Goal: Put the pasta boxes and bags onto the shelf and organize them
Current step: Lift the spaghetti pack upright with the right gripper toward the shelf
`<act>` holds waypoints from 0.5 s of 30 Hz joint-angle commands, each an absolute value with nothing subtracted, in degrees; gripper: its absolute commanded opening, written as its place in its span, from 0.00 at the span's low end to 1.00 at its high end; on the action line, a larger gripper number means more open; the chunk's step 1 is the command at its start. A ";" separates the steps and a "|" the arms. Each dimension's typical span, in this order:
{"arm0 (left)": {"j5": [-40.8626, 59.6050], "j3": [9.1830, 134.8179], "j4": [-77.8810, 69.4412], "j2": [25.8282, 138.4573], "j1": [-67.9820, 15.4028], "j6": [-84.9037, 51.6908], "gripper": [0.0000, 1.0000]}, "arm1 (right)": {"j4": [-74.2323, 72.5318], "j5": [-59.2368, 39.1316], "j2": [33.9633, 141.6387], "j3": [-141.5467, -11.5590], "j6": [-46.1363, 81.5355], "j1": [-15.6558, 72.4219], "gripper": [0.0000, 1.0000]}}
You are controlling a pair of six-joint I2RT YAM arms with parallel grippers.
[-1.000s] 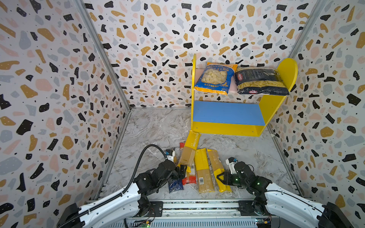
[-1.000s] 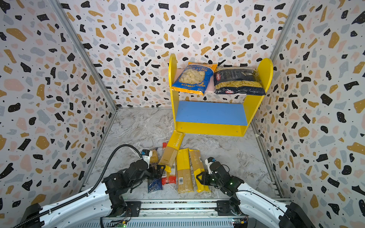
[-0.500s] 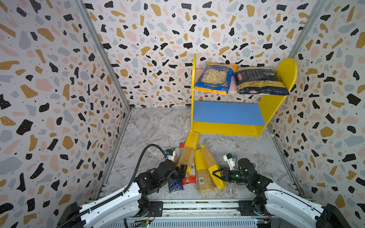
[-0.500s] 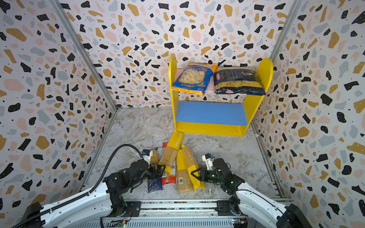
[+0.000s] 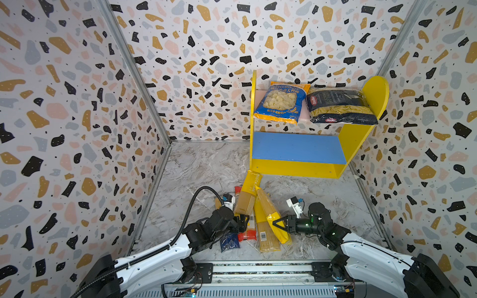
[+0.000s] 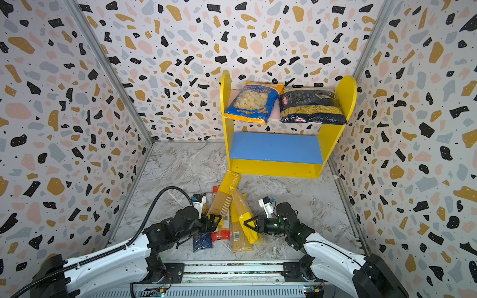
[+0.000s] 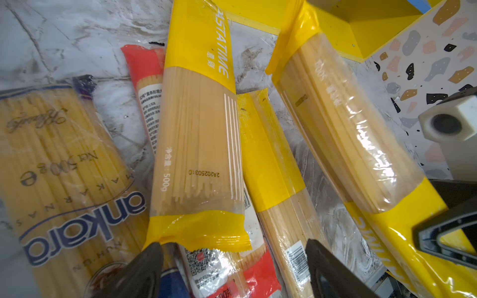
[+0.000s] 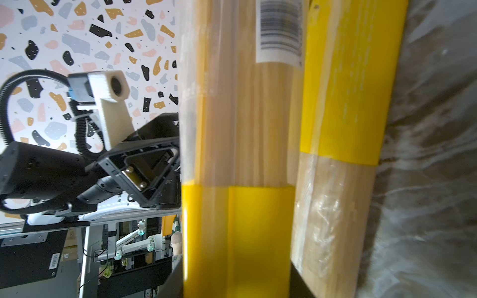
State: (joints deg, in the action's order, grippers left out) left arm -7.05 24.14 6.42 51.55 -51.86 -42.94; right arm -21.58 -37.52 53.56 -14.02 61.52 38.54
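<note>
While the left end effector (image 7: 233, 258) straddles the near yellow end of a long clear-and-yellow plastic PASTATIME spaghetti pack (image 5: 247, 196), its jaws stand wide with a gap showing on one side. The right end effector (image 5: 280, 227) is clamped narrow on the yellow band of a second long yellow spaghetti pack (image 5: 267, 206). That pack slants across a barcode-labelled yellow spaghetti pack (image 5: 268, 243) lying flat on the grey marble table (image 5: 206, 165). Under and beside the left end effector lie a slim red plastic pack (image 5: 247, 235) and a slim blue-ended pack (image 5: 229, 241).

Farther back, the yellow-sided two-tier wooden shelf (image 5: 374, 90) stands against the far wall. Above its blue lower board (image 5: 296, 149), the pink upper board (image 5: 303, 116) carries a blue-orange orecchiette bag (image 5: 280, 103). Just to the right of it lies a navy Barilla penne bag (image 5: 340, 108).
</note>
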 commanded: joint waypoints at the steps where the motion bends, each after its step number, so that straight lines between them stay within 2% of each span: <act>1: -5.71 24.42 2.56 53.09 -52.14 -42.78 0.86 | -32.78 -39.90 52.80 -19.70 60.85 38.58 0.14; 9: -7.07 25.62 3.74 53.13 -52.22 -41.76 0.86 | -33.75 -40.86 56.43 -24.96 59.86 37.50 0.13; 15: -8.17 26.97 5.66 52.74 -52.22 -40.79 0.88 | -34.93 -42.97 58.89 -28.03 59.89 33.12 0.13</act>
State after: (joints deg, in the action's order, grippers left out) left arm -6.87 24.58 5.67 53.49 -51.92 -42.22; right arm -25.19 -40.34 59.92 -23.00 61.52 34.85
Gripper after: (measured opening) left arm 0.877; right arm 0.392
